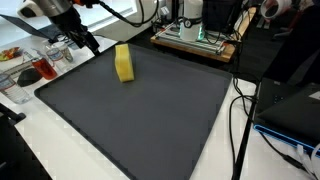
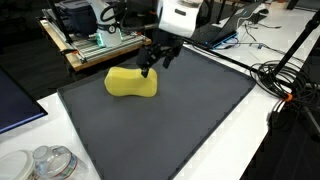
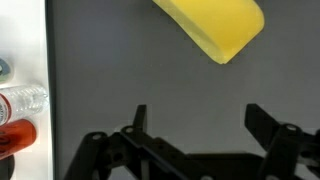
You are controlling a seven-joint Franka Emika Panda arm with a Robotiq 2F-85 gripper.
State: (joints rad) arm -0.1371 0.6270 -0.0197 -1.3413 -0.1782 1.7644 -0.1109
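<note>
Your fingers [image 3: 262, 125] hover wide open, empty, just beside the curved yellow foam block [image 2: 131, 82], spread enough to straddle it, I'd say. It lies loose near the far edge of the dark grey mat [image 2: 170, 120].

free: wide bare stretch of mat [image 1: 150, 120] is offered across centre and lower frame | obstacle: sponge [image 1: 124, 64] is set on mat, upper centre | edges: left side is crowded by bottles [image 1: 38, 68]; top is blocked by wooden rack [image 1: 195, 42]; right side is crossed by cables [image 1: 238, 110]
</note>
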